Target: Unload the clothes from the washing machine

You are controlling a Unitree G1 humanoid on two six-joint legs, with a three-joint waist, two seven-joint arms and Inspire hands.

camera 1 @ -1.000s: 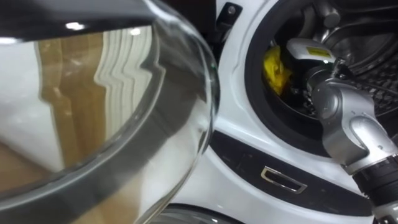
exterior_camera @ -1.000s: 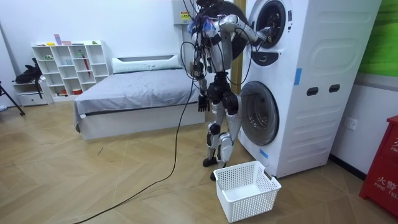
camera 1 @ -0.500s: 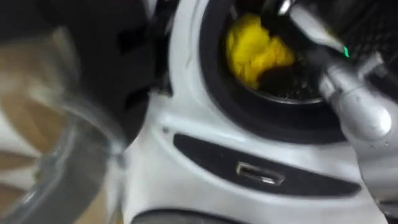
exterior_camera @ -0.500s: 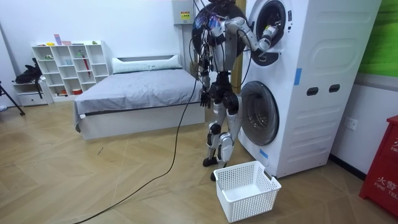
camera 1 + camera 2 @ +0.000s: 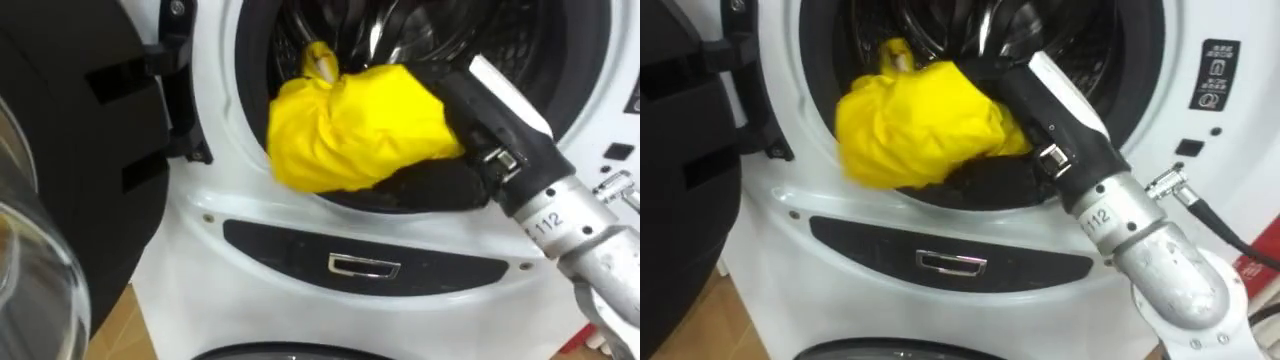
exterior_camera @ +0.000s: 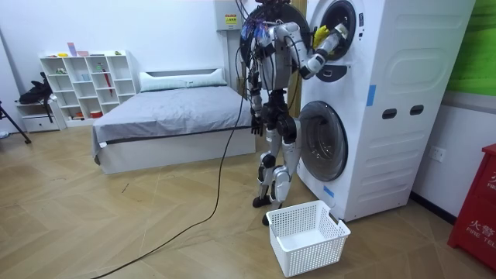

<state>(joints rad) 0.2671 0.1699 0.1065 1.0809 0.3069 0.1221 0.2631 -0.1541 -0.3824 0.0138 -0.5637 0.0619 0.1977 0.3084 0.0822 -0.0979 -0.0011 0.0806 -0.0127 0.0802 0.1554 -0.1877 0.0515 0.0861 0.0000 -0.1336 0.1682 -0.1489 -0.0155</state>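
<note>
I count one yellow garment, bunched up and sitting in the mouth of the upper drum, spilling over the lower edge of the dark door seal. It is the one piece of clothing I can make out. The rest of the drum behind it is dark, and the top of the opening is cut off in both eye views.

One arm is up at the machine. The right hand reaches in from the right, its black palm pressed just under and against the cloth. The garment covers the front of that hand, so I cannot tell whether it has closed on the cloth or merely rests there.

The left hand hangs beside the robot's hip in the room view, too small for me to read.

There are two front-loading machines in one white stack. The upper door is swung open to the left, with only part of it and its glass in frame. The lower door is closed.

One white laundry basket stands on the wooden floor near the robot's feet, at the foot of the stack. The robot stands upright facing the machines.

Behind it are one bed and one white shelf unit. A red object is cut off at the room view's right edge.
</note>
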